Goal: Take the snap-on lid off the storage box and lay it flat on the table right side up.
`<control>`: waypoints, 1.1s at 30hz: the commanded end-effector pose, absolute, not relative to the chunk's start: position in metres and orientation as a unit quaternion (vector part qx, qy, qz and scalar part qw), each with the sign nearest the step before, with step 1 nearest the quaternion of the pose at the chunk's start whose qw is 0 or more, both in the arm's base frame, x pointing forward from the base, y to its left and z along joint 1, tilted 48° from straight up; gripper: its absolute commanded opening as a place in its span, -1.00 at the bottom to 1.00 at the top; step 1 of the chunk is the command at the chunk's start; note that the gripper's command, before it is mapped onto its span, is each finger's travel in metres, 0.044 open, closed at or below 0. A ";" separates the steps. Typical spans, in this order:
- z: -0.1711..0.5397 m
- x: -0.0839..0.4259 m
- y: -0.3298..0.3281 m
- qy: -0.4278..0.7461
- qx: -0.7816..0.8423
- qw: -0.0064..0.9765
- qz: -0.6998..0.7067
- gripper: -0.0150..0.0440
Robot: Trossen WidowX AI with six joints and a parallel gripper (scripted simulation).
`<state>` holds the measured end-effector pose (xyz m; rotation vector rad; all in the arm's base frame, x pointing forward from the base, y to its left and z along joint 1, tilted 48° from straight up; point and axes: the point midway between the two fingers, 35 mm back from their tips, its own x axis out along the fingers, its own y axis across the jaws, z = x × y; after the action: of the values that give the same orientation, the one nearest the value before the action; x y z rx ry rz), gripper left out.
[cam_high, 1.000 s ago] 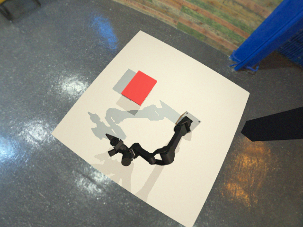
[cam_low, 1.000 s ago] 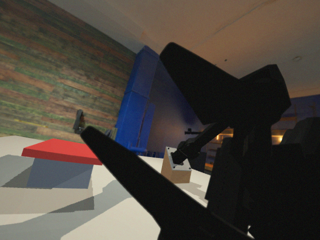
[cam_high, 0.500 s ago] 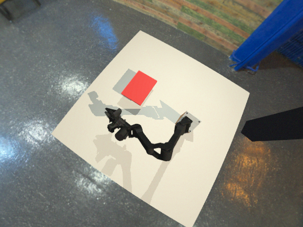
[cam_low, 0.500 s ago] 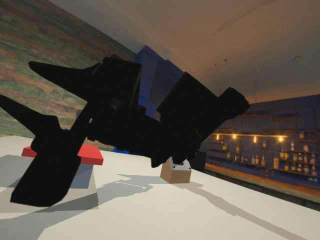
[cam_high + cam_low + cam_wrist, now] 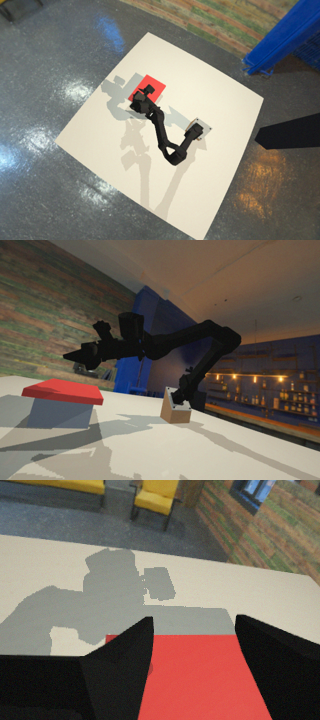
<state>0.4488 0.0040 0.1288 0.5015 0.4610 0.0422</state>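
The red lid (image 5: 157, 86) (image 5: 64, 389) (image 5: 205, 680) sits flat on top of the grey-blue storage box (image 5: 59, 413), overhanging its walls. The box walls show only in the exterior view. My gripper (image 5: 137, 92) (image 5: 66, 356) (image 5: 194, 622) is partly open with nothing between its fingers. It points nearly level and hangs well above the lid, clear of it. In the wrist view the fingertips stand apart, with the lid seen below and between them. In the top view the arm covers part of the lid, and the gripper's far finger is hard to make out.
The pale square table (image 5: 211, 85) (image 5: 144, 457) (image 5: 280, 590) carries the box and the arm. The arm's base block (image 5: 204, 127) (image 5: 178, 416) stands to the right of the box in the exterior view. Shadows of arm and box lie across the table.
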 end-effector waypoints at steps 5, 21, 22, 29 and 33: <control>0.069 0.383 -0.055 0.342 0.570 0.747 -0.033 0.31; 0.057 0.303 -0.084 0.349 0.861 0.361 -0.080 0.31; 0.057 0.303 -0.084 0.349 0.861 0.361 -0.080 0.31; 0.055 0.303 -0.083 0.349 0.861 0.361 -0.080 0.31; 0.029 0.305 -0.060 0.351 0.860 0.362 -0.082 0.31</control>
<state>0.3062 -0.0774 0.0471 2.2025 0.8880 -0.1972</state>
